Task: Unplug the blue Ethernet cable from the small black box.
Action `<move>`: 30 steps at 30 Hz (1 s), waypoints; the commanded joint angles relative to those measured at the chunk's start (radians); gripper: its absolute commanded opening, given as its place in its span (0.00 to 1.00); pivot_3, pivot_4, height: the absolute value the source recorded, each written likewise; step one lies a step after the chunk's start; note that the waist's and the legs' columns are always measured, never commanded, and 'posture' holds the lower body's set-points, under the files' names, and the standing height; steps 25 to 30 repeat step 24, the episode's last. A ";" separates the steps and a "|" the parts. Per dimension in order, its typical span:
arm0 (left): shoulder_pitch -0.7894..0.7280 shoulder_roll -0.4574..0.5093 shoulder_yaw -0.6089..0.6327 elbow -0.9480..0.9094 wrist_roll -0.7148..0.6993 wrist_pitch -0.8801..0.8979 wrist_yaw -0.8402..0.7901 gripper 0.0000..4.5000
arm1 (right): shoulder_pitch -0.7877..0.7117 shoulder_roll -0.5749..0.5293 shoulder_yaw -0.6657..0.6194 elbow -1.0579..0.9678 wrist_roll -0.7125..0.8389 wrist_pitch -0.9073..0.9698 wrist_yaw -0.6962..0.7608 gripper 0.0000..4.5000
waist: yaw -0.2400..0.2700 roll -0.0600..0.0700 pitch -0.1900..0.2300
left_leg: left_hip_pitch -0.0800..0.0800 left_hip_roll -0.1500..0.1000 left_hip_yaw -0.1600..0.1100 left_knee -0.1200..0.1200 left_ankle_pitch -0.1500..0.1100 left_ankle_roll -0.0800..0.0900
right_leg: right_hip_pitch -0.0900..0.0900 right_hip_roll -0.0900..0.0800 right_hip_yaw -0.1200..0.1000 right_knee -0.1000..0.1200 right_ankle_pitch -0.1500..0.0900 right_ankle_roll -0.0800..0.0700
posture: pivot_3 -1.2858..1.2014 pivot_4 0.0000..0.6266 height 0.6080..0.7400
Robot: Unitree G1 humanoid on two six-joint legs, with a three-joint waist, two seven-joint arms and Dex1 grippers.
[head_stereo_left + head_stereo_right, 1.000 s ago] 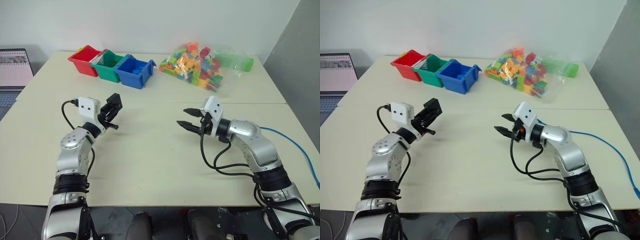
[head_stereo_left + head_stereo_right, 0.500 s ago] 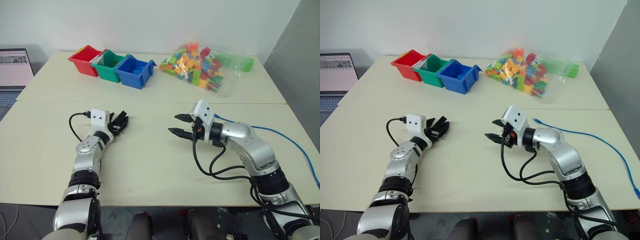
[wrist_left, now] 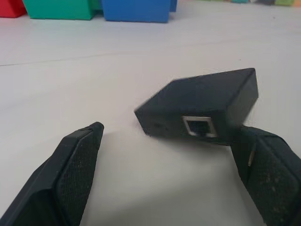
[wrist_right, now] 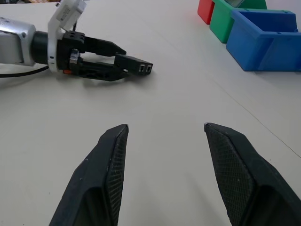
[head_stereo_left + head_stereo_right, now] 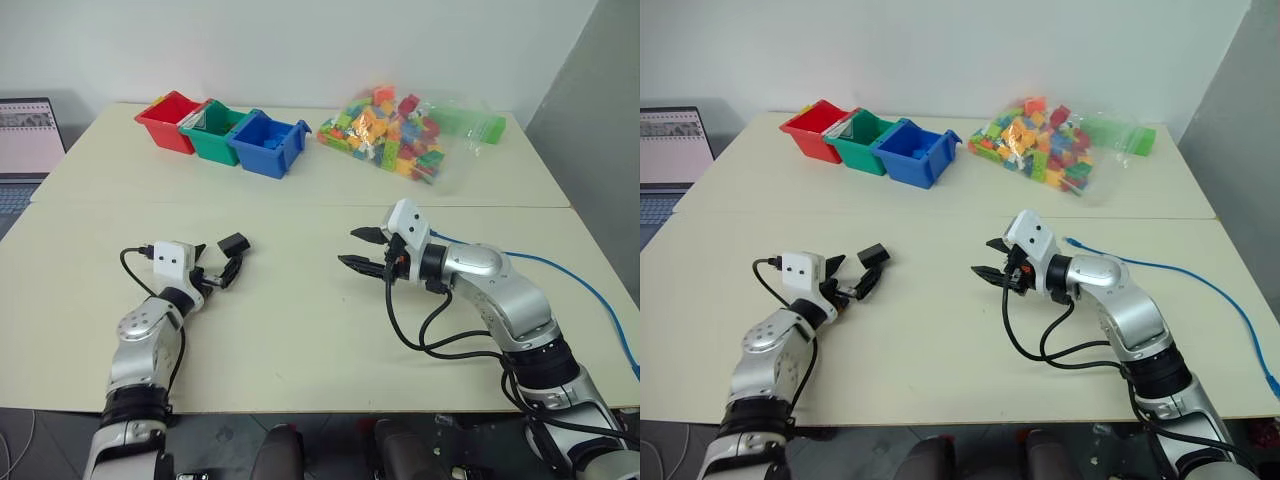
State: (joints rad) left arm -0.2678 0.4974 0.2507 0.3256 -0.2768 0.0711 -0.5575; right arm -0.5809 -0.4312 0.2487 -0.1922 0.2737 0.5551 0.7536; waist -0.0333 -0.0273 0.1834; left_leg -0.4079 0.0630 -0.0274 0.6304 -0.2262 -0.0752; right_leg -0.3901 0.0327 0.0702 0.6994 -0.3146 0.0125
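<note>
The small black box (image 5: 233, 242) lies on the table, and its socket (image 3: 200, 126) faces the left wrist camera with nothing plugged in. My left gripper (image 5: 216, 264) is open low over the table, its fingertips to either side of the box's near end. One finger (image 3: 268, 169) is close against the box. The blue Ethernet cable (image 5: 1160, 266) lies loose on the table beyond my right forearm. Its plug end (image 5: 1071, 241) is free and the cord trails off to the right edge. My right gripper (image 5: 354, 248) stands open and holds nothing, pointing left at mid-table.
Red (image 5: 170, 120), green (image 5: 217, 130) and blue (image 5: 266, 145) bins stand in a row at the back left. A clear bag of coloured bricks (image 5: 395, 135) lies at the back centre. A laptop (image 5: 25, 140) sits off the left edge.
My left hand sank toward the table and its gripper opened, letting the black box down onto the surface. The right gripper stayed open, shifting only slightly left early on.
</note>
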 commanded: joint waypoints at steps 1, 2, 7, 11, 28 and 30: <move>0.032 0.077 0.005 -0.202 -0.009 0.140 -0.004 1.00 | -0.006 -0.031 -0.040 -0.041 0.007 -0.011 0.021 0.60 | 0.001 0.000 0.000 | 0.000 0.000 0.000 0.000 0.000 0.000 | 0.000 0.000 0.000 0.000 0.000 0.000 | 0.52 0.24 1.00; 0.048 0.099 0.003 -0.247 -0.005 0.156 -0.014 1.00 | -0.002 -0.042 -0.049 -0.040 0.010 -0.011 0.026 0.60 | 0.002 0.000 0.000 | 0.000 0.000 -0.001 0.000 0.000 0.000 | 0.000 0.000 0.000 0.000 0.000 0.000 | 0.52 0.24 1.00; 0.068 0.212 0.001 -0.384 0.044 0.227 -0.026 1.00 | 0.019 -0.115 -0.103 -0.027 0.034 -0.010 0.072 0.60 | 0.002 0.000 0.000 | 0.000 -0.001 0.000 0.000 0.000 0.000 | 0.001 -0.001 0.000 -0.001 0.000 0.000 | 0.52 0.24 1.00; 0.086 0.351 0.051 -0.448 -0.084 0.311 -0.236 1.00 | 0.045 -0.225 -0.164 -0.034 0.106 0.023 0.180 0.60 | 0.001 0.000 0.001 | 0.000 0.000 0.000 -0.001 0.000 0.000 | 0.000 0.000 0.000 -0.002 0.000 0.000 | 0.52 0.24 1.00; 0.077 0.547 0.116 -0.402 -0.204 0.387 -0.507 1.00 | 0.044 -0.367 -0.235 0.016 0.177 0.028 0.328 0.60 | -0.003 0.001 0.001 | 0.001 0.000 0.002 -0.001 0.000 0.000 | 0.000 0.000 0.001 -0.002 -0.003 0.004 | 0.52 0.24 1.00; 0.077 0.547 0.116 -0.402 -0.204 0.387 -0.507 1.00 | 0.044 -0.367 -0.235 0.016 0.177 0.028 0.328 0.60 | -0.003 0.001 0.001 | 0.001 0.000 0.002 -0.001 0.000 0.000 | 0.000 0.000 0.001 -0.002 -0.003 0.004 | 0.52 0.24 1.00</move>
